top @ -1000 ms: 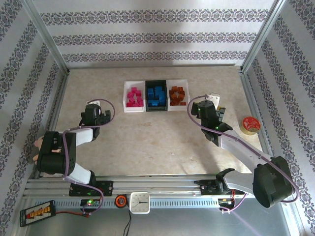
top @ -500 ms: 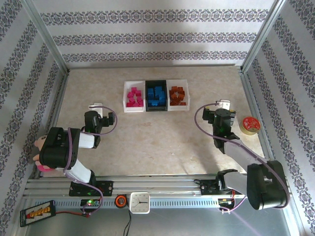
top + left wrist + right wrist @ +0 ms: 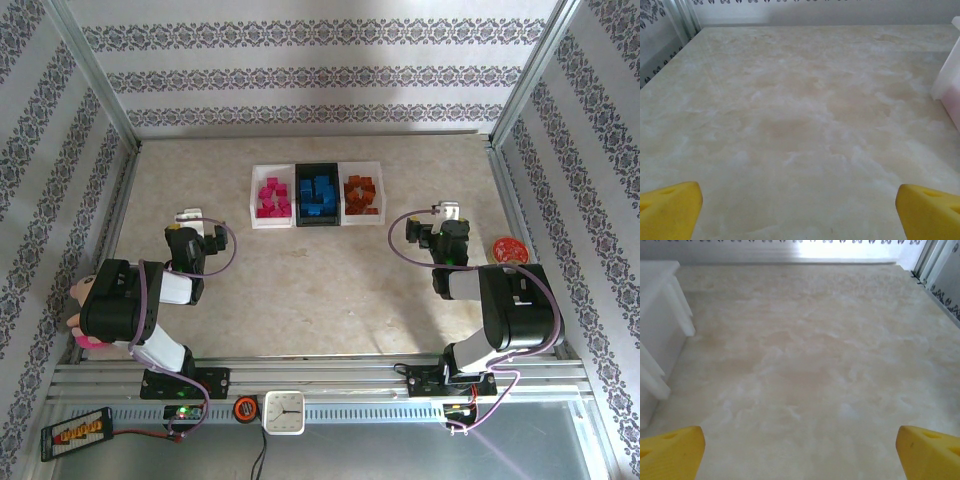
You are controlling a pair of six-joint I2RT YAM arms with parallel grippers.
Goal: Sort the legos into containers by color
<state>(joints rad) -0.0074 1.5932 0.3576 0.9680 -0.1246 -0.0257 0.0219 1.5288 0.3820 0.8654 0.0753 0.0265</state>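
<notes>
Reading from left to right across the marbled table (image 3: pixel 330 290): the left gripper (image 3: pixel 190 222) sits low over bare surface near the left wall, its yellow fingertips (image 3: pixel 670 212) spread to full width and carrying nothing. Next comes the row of three joined containers. The left white bin (image 3: pixel 254 200) holds the magenta-pink legos (image 3: pixel 272 198), the black middle bin (image 3: pixel 317 168) holds the blue legos (image 3: pixel 318 193), and the right white bin (image 3: pixel 380 196) holds the orange-brown legos (image 3: pixel 361 192). You will find no loose brick on the table, so the sort appears finished. The right gripper (image 3: pixel 445 215) is likewise fully open and empty, parked beside the round red disc (image 3: pixel 508 247). Note the hazards. Each wrist view shows a white bin wall at its inner edge, so an inward sweep by either arm could shove the joined row and spill bricks. The folded right arm lies close to the disc and could nudge it. The slack purple cable loops (image 3: pixel 232 245) could snag. Whether a stray colour hides in any bin is too small to tell.
</notes>
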